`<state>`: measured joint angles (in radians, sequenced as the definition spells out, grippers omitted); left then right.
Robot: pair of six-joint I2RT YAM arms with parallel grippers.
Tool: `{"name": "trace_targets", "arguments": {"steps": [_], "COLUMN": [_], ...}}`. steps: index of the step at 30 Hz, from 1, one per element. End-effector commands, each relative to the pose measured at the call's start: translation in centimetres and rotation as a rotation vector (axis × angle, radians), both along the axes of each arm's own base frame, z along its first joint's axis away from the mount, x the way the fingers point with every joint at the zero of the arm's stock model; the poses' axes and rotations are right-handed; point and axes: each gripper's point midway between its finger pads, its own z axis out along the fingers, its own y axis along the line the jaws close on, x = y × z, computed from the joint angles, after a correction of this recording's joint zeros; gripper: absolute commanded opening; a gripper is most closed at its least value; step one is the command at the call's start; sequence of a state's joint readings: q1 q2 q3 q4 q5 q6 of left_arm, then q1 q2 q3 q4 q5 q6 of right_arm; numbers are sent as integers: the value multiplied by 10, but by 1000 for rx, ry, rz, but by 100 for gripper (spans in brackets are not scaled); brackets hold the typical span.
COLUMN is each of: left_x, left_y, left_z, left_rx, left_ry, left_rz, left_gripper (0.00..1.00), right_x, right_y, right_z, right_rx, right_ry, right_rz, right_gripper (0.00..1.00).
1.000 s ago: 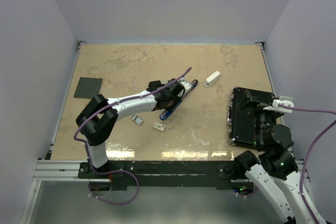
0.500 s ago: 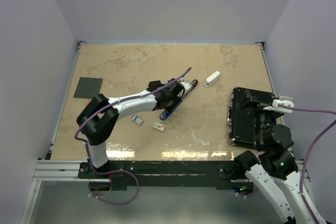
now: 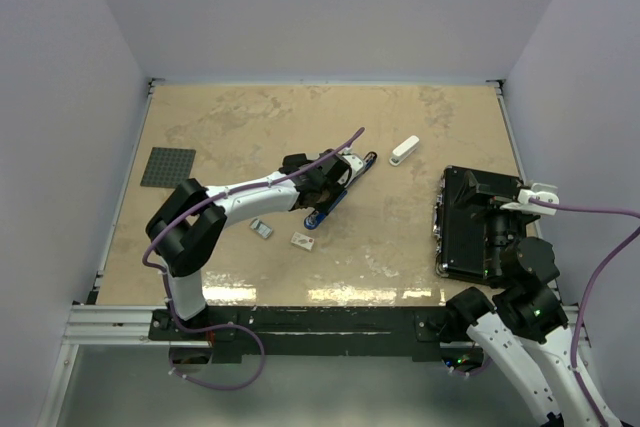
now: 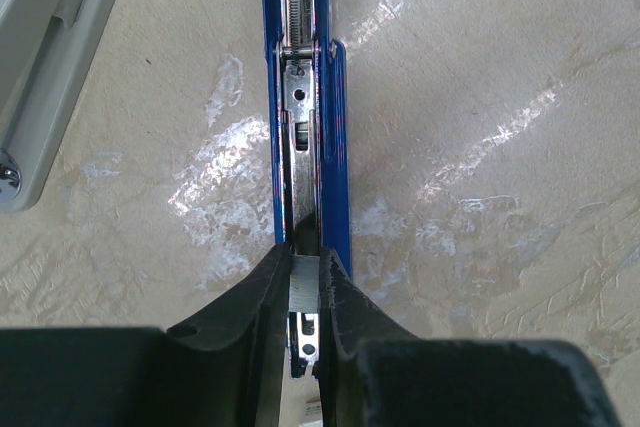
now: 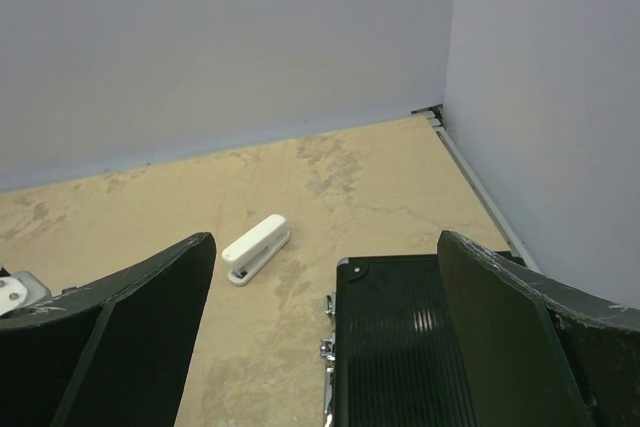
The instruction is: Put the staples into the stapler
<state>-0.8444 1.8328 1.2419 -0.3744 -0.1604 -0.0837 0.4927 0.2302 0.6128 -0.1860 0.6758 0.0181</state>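
A blue stapler [image 3: 332, 203] lies open at mid-table, its metal channel [image 4: 300, 97] facing up. My left gripper [image 3: 322, 190] hangs right over it. In the left wrist view this gripper [image 4: 303, 277] is shut on a short silvery strip of staples [image 4: 304, 281], held in line with the channel's near end. The tiny whitish staple box [image 3: 302, 241] and its small grey tray piece [image 3: 261, 229] lie on the table just in front of the stapler. My right gripper [image 5: 322, 332] is open and empty, above the black case [image 5: 410, 347] at the right.
A small white stapler [image 3: 404, 150] lies at the back right, also in the right wrist view [image 5: 256, 248]. The black case [image 3: 472, 227] fills the right front. A dark grey studded plate [image 3: 168, 167] lies at the left. A pale grey part [image 4: 50, 37] lies left of the channel.
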Motion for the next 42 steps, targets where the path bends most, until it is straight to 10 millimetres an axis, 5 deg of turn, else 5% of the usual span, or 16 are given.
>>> {"name": "trace_targets", "arguments": {"steps": [1, 33, 42], "left_x": [8, 2, 9], "left_y": [-9, 5, -1], "left_z": [10, 5, 29], "left_rx": [-37, -44, -80], "left_ry": [-26, -35, -78], "left_rz": [-14, 21, 18], "left_gripper": [2, 2, 2], "right_x": [3, 3, 2], "right_y": [4, 5, 5], "right_z": [6, 6, 7], "right_rx": [1, -2, 2], "right_ry": [-26, -26, -32], "right_rz": [15, 21, 21], "right_gripper": [98, 98, 98]}}
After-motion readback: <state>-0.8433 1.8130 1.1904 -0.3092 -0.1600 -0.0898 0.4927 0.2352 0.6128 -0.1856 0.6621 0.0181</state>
